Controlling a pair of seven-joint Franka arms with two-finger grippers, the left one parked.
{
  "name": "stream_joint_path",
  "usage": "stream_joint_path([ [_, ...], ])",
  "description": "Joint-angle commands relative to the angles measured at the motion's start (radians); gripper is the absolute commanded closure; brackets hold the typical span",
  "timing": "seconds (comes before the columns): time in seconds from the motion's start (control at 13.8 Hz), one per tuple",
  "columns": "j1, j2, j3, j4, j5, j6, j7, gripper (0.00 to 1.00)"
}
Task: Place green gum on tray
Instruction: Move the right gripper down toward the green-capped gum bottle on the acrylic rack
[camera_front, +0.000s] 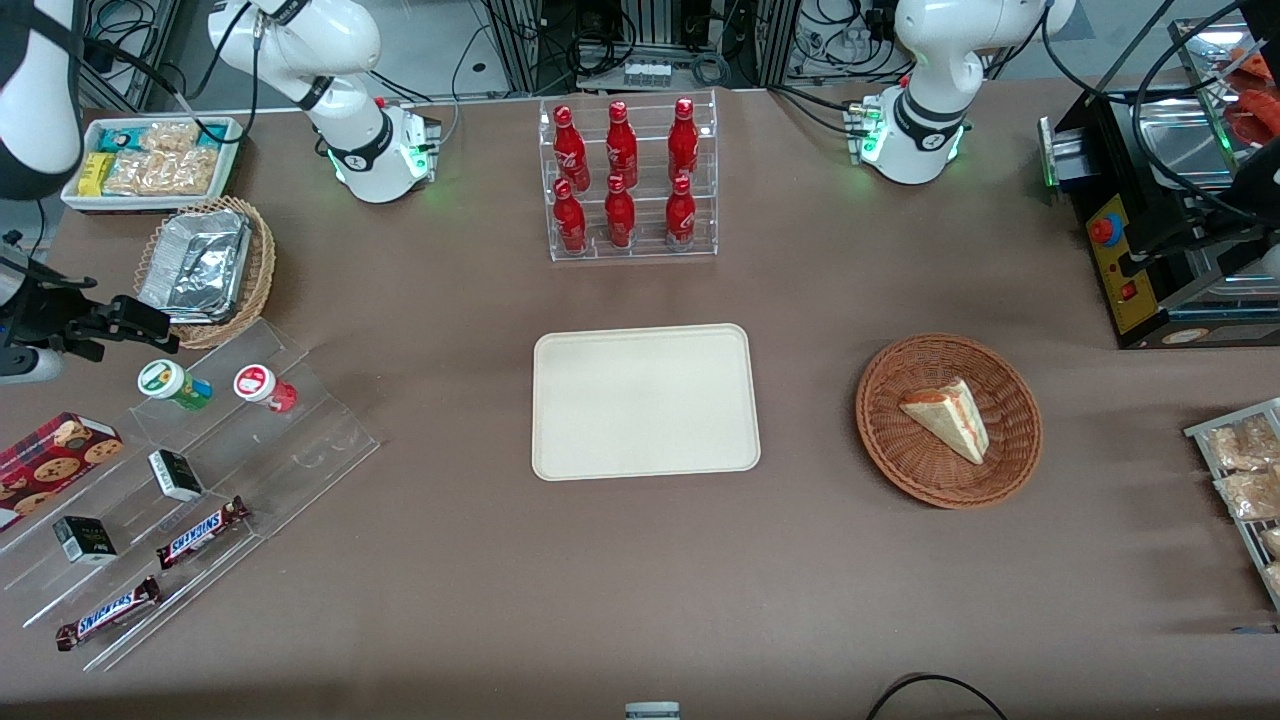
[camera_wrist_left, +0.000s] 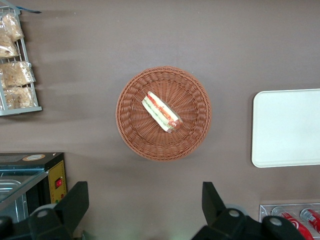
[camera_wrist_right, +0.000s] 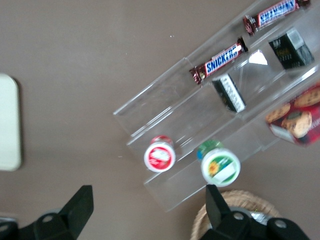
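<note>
The green gum (camera_front: 175, 385) lies on the top step of a clear acrylic stand (camera_front: 300, 440), its white lid with a green-and-yellow label facing up; it also shows in the right wrist view (camera_wrist_right: 220, 166). A red canister (camera_front: 265, 387) lies beside it. The cream tray (camera_front: 645, 402) lies bare at the table's middle, and its edge shows in the right wrist view (camera_wrist_right: 9, 122). My right gripper (camera_front: 150, 322) hangs open and empty above the table, a little farther from the front camera than the gum. In the right wrist view the gripper (camera_wrist_right: 148, 195) is wide open, one finger close to the gum.
A wicker basket holding a foil tray (camera_front: 205, 270) sits just under the gripper. Snickers bars (camera_front: 200, 532), black boxes (camera_front: 175, 475) and a cookie box (camera_front: 50, 455) are on the stand. A rack of red bottles (camera_front: 625, 180) and a sandwich basket (camera_front: 948, 420) stand around the tray.
</note>
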Motion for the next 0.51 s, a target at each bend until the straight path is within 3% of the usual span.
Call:
stream_joint_path([
  [0.0,0.001,-0.055,-0.058,-0.139,-0.012,0.153,-0.252,0.0],
  [0.29,0.001,-0.039,-0.125,-0.255,-0.011,0.36,-0.539,0.0],
  [0.44,0.001,-0.035,-0.128,-0.288,-0.011,0.407,-0.562,0.0],
])
